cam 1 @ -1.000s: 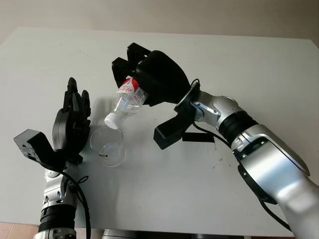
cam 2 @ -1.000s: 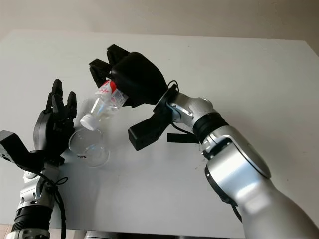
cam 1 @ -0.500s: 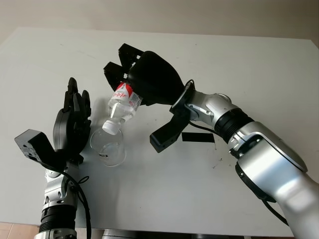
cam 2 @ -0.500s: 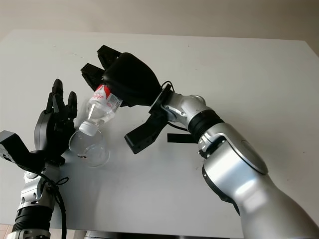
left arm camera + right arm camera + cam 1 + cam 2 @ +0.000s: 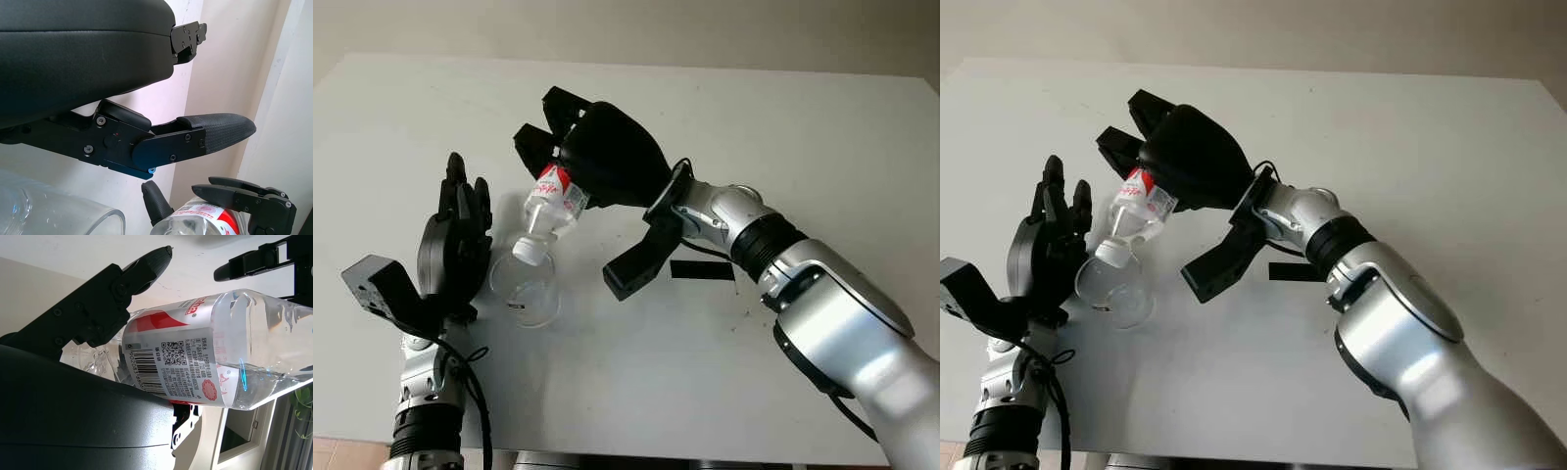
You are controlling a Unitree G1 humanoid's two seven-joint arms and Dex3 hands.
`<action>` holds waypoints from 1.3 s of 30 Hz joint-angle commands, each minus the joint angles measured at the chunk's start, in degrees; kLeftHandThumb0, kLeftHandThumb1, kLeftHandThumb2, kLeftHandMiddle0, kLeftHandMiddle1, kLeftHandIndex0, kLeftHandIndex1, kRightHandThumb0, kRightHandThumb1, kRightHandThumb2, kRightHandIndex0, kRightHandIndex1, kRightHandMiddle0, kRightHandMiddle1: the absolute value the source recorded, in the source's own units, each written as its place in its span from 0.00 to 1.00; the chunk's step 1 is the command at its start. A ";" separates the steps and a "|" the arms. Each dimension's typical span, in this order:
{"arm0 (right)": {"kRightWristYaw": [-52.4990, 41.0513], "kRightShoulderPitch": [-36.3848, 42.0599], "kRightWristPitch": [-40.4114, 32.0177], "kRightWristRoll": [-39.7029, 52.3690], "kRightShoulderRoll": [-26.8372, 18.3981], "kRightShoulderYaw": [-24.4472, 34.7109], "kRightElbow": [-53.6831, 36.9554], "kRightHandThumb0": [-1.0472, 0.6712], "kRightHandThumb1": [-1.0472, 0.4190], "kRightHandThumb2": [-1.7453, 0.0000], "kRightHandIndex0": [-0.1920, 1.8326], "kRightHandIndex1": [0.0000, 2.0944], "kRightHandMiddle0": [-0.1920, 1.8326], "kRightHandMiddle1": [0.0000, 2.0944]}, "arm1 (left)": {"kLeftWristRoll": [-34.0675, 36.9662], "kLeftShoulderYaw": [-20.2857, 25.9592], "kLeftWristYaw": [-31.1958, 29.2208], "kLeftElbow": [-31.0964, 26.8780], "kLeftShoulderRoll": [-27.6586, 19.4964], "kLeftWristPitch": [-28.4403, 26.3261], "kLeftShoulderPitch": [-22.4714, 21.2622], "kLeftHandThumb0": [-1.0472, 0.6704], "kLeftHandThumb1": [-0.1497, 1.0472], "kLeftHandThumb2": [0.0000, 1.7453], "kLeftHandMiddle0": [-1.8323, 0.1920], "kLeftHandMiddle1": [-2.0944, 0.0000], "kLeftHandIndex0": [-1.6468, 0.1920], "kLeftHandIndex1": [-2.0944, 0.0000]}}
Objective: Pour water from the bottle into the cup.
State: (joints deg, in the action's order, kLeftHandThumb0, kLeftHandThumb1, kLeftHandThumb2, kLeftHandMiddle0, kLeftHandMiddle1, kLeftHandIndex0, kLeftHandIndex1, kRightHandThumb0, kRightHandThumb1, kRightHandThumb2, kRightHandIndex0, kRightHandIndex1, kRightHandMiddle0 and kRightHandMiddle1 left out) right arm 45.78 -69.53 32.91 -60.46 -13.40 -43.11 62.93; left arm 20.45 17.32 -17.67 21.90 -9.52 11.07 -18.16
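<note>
- At the centre-left of the head views, the right robot hand [image 5: 570, 147] grasps the bottle [image 5: 548, 206], its black fingers wrapped around the labelled upper body.
- The bottle is tilted steeply, its white cap [image 5: 527, 251] pointing down and to the lower left, base raised toward the upper right under the hand.
- The cap sits just above the rim of the cup [image 5: 525, 290]; whether they touch cannot be told.
- The cup, clear glass, stands upright on the white surface [image 5: 783, 127] in the lower left of the frame, directly below the bottle's neck.
- The bottle's label is red and white; in the right wrist view the bottle [image 5: 215, 352] shows a barcode and a printed square code, with clear liquid visible in the body.
- The left robot hand [image 5: 458, 240] stands at the left edge of the cup, palm toward the glass, fingers pointing up the frame; it appears released, holding nothing, and contact with the cup cannot be told.
- In the left wrist view the cup's rim [image 5: 98, 218] lies beneath the hand's finger [image 5: 195, 142].
- A small black strip [image 5: 703, 270] lies on the surface to the right of the cup, under the right forearm.
</note>
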 commanded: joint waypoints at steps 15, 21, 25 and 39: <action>-24.31 6.40 4.50 29.11 2.27 18.12 0.08 0.53 0.16 0.66 0.79 1.00 0.64 1.00 | 0.08 -0.18 -0.71 2.15 0.78 0.00 2.45 0.12 1.00 0.35 0.98 0.97 1.00 1.00; -37.79 11.83 1.99 43.13 3.42 27.80 -3.65 0.54 0.05 0.80 0.72 1.00 0.56 1.00 | -0.13 -0.32 -1.12 2.16 0.68 0.50 2.78 0.12 1.00 0.36 0.99 0.97 1.00 1.00; -45.62 16.22 -7.14 51.15 3.51 33.46 -10.21 0.49 0.00 0.87 0.64 1.00 0.55 1.00 | -0.10 -0.41 -0.97 1.55 0.65 0.00 3.20 0.12 1.00 0.36 0.99 0.97 1.00 0.99; -59.99 32.70 -52.48 73.98 1.84 46.64 -47.53 0.47 0.00 0.85 0.67 1.00 0.33 1.00 | -0.24 -0.96 -0.75 0.70 1.08 -1.26 4.24 0.12 1.00 0.35 0.99 0.97 1.00 1.00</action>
State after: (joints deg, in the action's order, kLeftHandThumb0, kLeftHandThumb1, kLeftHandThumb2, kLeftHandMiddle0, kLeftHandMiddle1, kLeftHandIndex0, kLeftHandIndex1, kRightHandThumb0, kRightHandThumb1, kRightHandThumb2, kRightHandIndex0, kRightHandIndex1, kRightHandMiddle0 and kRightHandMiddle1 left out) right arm -13.85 -37.44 -18.48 12.78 -10.90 2.81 18.66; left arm 20.28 16.72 -18.42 20.86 -9.65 10.50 -16.63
